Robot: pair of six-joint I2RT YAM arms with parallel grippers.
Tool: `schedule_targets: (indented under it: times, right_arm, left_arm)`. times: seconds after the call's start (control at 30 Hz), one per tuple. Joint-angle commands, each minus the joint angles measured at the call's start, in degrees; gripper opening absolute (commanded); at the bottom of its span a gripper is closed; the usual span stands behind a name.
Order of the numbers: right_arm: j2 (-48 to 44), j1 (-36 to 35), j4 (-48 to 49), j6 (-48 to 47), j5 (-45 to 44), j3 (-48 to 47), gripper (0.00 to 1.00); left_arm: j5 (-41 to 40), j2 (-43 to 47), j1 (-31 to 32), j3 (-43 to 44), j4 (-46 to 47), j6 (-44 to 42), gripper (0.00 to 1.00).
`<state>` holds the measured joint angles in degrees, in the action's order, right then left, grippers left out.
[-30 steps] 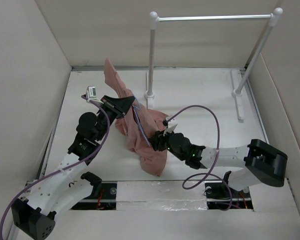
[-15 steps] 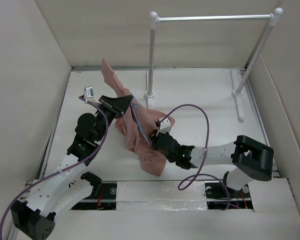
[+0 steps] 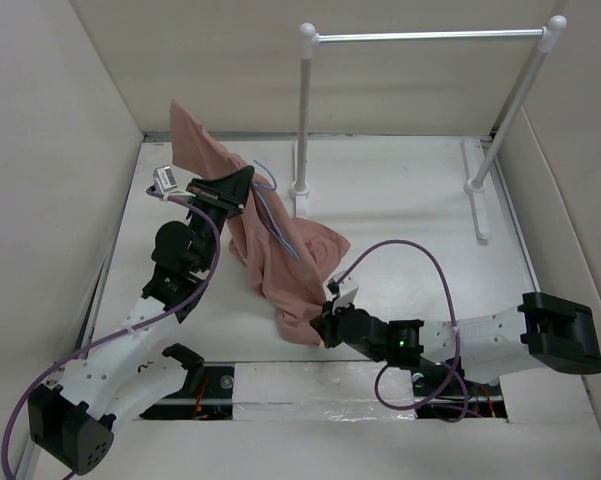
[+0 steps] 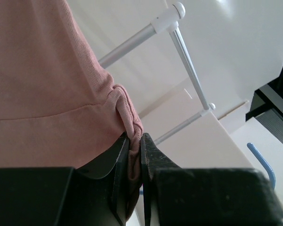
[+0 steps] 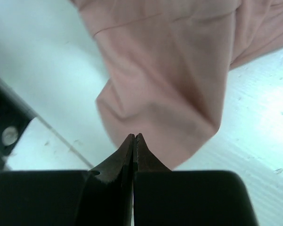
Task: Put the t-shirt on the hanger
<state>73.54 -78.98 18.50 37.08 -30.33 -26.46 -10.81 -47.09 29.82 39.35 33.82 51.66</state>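
Currently the left gripper (image 3: 242, 188) is raised to the left of the rack's (image 3: 420, 36) left post, its jaws pinching a bunched fold of the t-shirt (image 3: 280, 262). The left wrist view shows the pink cloth squeezed between the two fingers (image 4: 120, 155), with the rack's rail and posts behind it.

From that pinch one part of the shirt stands up toward the back wall, left of the rack. The rest hangs and trails down onto the table (image 3: 410, 200), in front of the rack's left post.

The hanger (image 3: 276, 226) is a thin blue wire lying across the shirt's upper folds, with one curved end poking out just left of the foot of the left post. How far it sits inside the cloth cannot be told.

The right gripper (image 3: 318, 328) sits low on the table, well in front of the rack, at the shirt's lowest edge. In the right wrist view its jaws (image 5: 134, 137) are pressed tightly together, with the pink cloth lying just beyond the tips and no cloth visible between them.
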Motion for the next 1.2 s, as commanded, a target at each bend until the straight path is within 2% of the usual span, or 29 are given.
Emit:
schedule_targets:
  times: [0.0, 0.07, 0.1, 0.13, 0.17, 0.23, 0.27, 0.4, 0.57, 0.63, 0.73, 0.8, 0.83, 0.87, 1.07, 1.17]
  right_arm:
    - [-4.1, -1.53, -4.61, 2.56, -1.74, -1.31, 0.0]
    - [-5.51, -1.53, -5.75, 2.38, -7.33, -1.84, 0.0]
    - [-5.6, -1.53, -5.24, 1.43, -9.73, -2.02, 0.05]
    - [-5.6, -1.53, -4.71, 0.72, -11.67, -3.15, 0.14]
    - [-5.25, -1.53, -2.61, -0.51, -13.69, -3.77, 0.29]
    - [-4.29, -0.39, 2.3, -5.77, -13.97, -4.65, 0.41]
    - [-2.8, 1.18, 6.94, -7.27, -13.45, -5.09, 0.51]
    - [1.24, 5.32, 12.61, -13.42, -11.78, -8.16, 0.61]
    - [4.59, 9.89, 14.28, -15.37, -8.09, -11.5, 0.62]
    - [6.43, 11.13, 14.63, -15.37, -7.21, -12.21, 0.62]
    - [8.19, 11.83, 15.6, -15.02, -3.7, -13.09, 0.57]
    - [8.81, 11.83, 16.13, -15.02, -1.15, -13.44, 0.26]
    - [8.9, 11.31, 15.78, -15.02, -0.88, -13.71, 0.16]
    - [8.47, 11.3, 14.47, -14.85, -0.09, -13.62, 0.01]
    - [1.18, 11.3, 9.11, -9.49, 10.19, -6.09, 0.0]
    - [-3.65, 10.78, 6.12, -7.11, 15.8, -1.69, 0.0]
  left_arm:
    - [-1.41, -0.81, -0.73, 4.94, 7.93, -2.27, 0.0]
    - [0.35, -0.2, -0.73, 4.16, 8.54, -0.95, 0.0]
    - [0.87, 0.07, -0.73, 3.8, 8.54, -0.16, 0.0]
    - [1.49, 0.42, -0.73, 3.45, 8.19, 0.28, 0.0]
    - [1.67, 1.12, -0.73, 3.01, 7.75, 0.81, 0.0]
    - [1.84, 1.65, -0.73, 2.49, 6.53, 1.16, 0.0]
    - [1.93, 2.52, -0.73, 1.96, 6.17, 1.42, 0.0]
    - [2.02, 4.11, -0.73, 0.9, 4.23, 1.6, 0.0]
    - [2.81, 5.78, -0.73, -0.06, 3.09, 1.95, 0.0]
    - [3.07, 6.04, -0.73, -0.24, 2.92, 2.13, 0.0]
    - [2.81, 6.75, -0.73, -0.77, 2.48, 2.13, 0.0]
    - [2.29, 7.19, -0.73, -1.21, 2.48, 1.96, 0.0]
    - [1.76, 7.19, -0.73, -1.3, 2.39, 1.87, 0.0]
    - [1.41, 7.19, -0.73, -1.12, 2.3, 1.52, 0.0]
    - [-0.18, 6.32, -0.73, 1.24, 3.7, -1.55, 0.0]
    - [-0.09, 4.12, -0.73, 5.99, 3.35, -4.19, 0.0]
